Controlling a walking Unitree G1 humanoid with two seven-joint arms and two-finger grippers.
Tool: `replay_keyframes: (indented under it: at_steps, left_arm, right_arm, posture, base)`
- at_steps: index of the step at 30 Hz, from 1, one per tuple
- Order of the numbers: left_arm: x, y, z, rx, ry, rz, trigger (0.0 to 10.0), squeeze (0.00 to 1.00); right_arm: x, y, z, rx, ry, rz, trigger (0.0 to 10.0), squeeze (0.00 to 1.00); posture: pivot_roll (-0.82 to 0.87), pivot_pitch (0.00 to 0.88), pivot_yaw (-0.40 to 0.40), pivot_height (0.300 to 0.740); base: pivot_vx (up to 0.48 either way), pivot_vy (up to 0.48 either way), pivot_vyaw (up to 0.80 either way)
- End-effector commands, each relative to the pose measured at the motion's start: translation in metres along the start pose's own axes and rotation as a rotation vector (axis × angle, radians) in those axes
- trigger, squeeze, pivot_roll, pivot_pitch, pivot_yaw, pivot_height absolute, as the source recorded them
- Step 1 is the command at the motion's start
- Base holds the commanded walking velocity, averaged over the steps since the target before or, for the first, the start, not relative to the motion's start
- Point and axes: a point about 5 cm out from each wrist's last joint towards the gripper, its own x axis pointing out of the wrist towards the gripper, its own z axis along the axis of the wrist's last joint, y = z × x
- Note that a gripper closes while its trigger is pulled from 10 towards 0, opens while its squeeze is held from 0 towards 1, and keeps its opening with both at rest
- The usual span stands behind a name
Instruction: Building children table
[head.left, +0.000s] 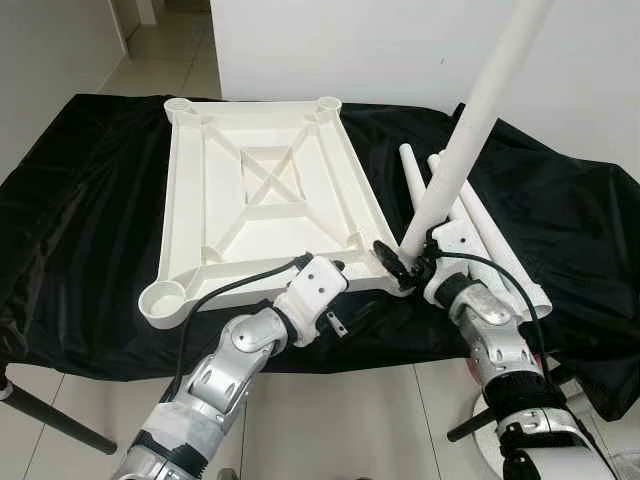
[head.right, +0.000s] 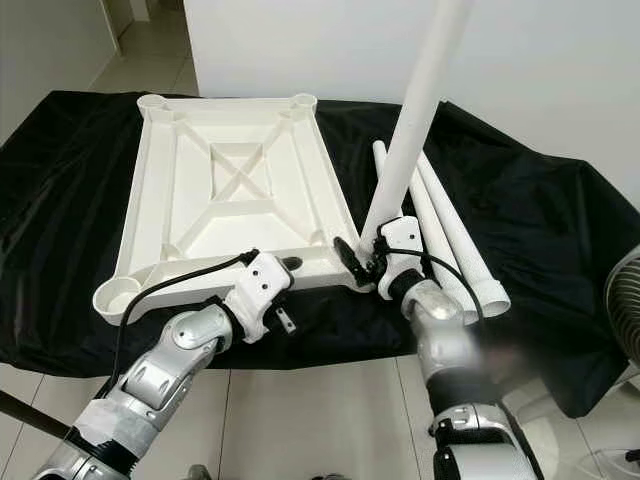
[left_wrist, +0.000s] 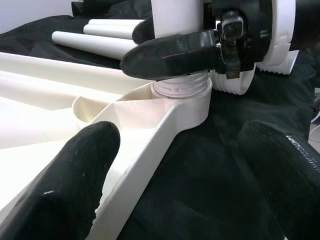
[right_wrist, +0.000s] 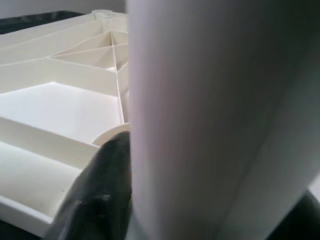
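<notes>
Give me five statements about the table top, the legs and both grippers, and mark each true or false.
1. The table top lies underside up on the black cloth. True.
2. The right gripper holds a white leg at the near right corner socket. True.
3. The left gripper grips a leg. False: its fingers are open at the table top's edge.
4. All four sockets hold legs. False: three sockets are empty.
5. Spare legs lie right of the table top. True.

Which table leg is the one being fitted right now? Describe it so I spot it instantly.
On the black cloth lies the upside-down white tabletop. At its near right corner socket, the right tool grips one white leg. It alone stands up, tilted; the spare legs lie flat beside it.
</notes>
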Motion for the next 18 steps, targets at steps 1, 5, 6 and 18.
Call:
replay_keyframes:
  at_steps: [1,5,6,18]
  left_arm:
    - [0.002,-0.001,0.000,0.013,0.000,-0.016,10.0,0.00]
    - [0.003,0.001,0.003,0.023,-0.007,-0.008,10.0,0.00]
    - [0.004,0.002,0.004,0.026,-0.011,-0.006,10.0,0.00]
    - [0.005,0.003,0.002,0.028,-0.009,0.015,10.0,0.00]
  right_arm:
    - [-0.002,-0.004,-0.003,0.000,0.017,0.000,0.0,0.00]
    - [-0.003,-0.005,-0.006,0.011,0.028,0.006,0.0,0.00]
    - [-0.003,-0.005,-0.008,0.018,0.031,0.012,0.0,0.00]
    - [-0.003,0.000,-0.019,0.118,0.075,-0.143,10.0,0.00]
  posture:
    - [0.01,0.041,-0.036,0.740]
    - [0.01,0.036,-0.036,0.740]
    - [0.01,0.036,-0.036,0.740]
    - [0.00,0.045,-0.044,0.740]
  base:
    - [0.000,0.000,0.00]
    - [0.000,0.000,0.00]
    - [0.000,0.000,0.00]
    - [0.000,0.000,0.00]
